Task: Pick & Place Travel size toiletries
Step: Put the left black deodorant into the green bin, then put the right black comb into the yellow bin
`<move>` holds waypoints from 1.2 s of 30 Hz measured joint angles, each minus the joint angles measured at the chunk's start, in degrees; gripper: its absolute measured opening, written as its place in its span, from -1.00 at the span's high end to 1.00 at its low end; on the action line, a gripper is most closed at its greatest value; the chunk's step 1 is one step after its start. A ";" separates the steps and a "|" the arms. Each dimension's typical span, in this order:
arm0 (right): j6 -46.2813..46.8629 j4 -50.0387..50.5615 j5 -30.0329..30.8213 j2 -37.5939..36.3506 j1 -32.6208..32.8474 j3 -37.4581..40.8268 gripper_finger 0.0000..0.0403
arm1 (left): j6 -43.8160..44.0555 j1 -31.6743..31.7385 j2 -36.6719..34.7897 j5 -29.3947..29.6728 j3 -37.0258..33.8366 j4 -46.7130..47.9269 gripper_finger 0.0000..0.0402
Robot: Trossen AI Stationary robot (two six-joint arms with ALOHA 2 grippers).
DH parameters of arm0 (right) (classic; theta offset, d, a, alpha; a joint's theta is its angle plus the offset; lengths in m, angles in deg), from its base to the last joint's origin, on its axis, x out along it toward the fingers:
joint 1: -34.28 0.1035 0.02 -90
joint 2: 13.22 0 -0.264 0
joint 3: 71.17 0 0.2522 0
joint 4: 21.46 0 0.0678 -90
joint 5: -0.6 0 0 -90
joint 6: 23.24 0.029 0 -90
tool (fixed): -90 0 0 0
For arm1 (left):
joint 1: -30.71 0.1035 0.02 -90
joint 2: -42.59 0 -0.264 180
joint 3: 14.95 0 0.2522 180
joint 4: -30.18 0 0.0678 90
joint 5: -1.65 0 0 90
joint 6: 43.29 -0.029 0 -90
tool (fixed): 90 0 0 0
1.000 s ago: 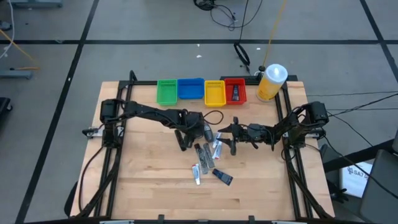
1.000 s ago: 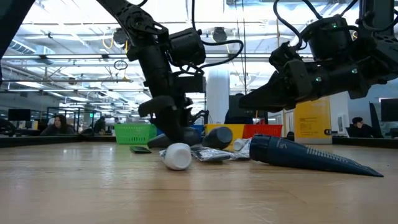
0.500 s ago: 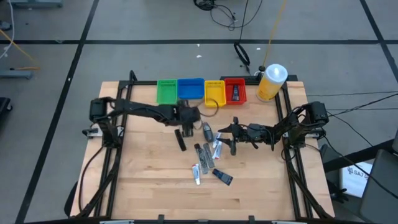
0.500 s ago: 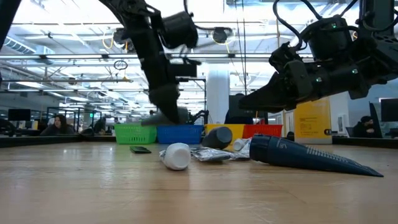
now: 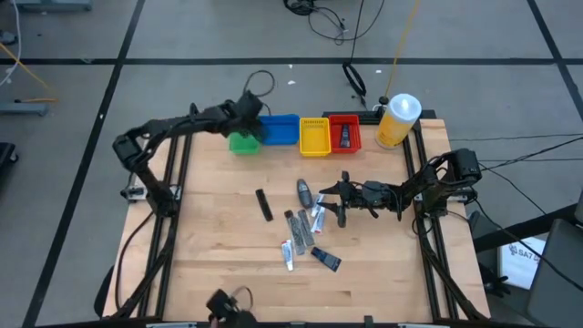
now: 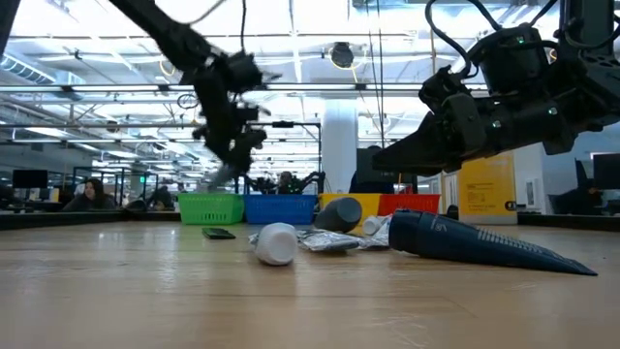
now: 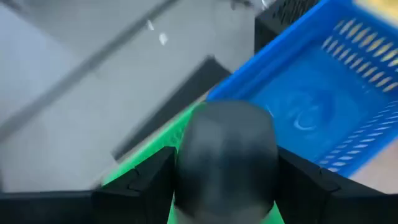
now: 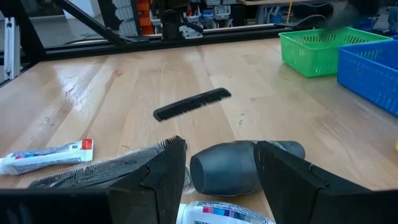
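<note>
My left gripper (image 5: 248,118) is over the green bin (image 5: 242,143) at the table's far edge, shut on a dark grey rounded bottle (image 7: 227,152). The other travel toiletries lie in a pile (image 5: 305,228) at the table's middle: combs in clear wrappers, white tubes with blue and red marks, a dark blue tube (image 6: 484,244) and a dark grey bottle (image 5: 304,192). My right gripper (image 5: 342,199) is open and hovers just right of the pile. In the right wrist view its fingers frame that bottle (image 8: 239,167) without touching it. My left gripper pinches the dark grey bottle between its two fingers, one on each side of the rounded body (image 7: 186,180). The fingers slant down from above. The bottle is lifted clear, above the green bin's rim (image 7: 155,149) beside the blue bin (image 7: 323,93).
A black comb (image 5: 263,204) lies alone left of the pile. The blue (image 5: 280,130), yellow (image 5: 314,137) and red (image 5: 345,134) bins stand in a row at the far edge, the red one with a dark item inside. A big yellow bottle (image 5: 398,121) stands at the far right.
My left gripper has risen from the pile with the dark grey bottle. It has swung toward the table's far edge and a little left, and is now over the green bin. The comb it covered now lies in plain view. My right gripper has kept still.
</note>
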 joint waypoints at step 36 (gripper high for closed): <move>1.11 6.93 -7.34 0.00 1.07 -7.93 0.09 | -3.46 -31.67 -11.41 -13.12 -33.38 -41.13 0.52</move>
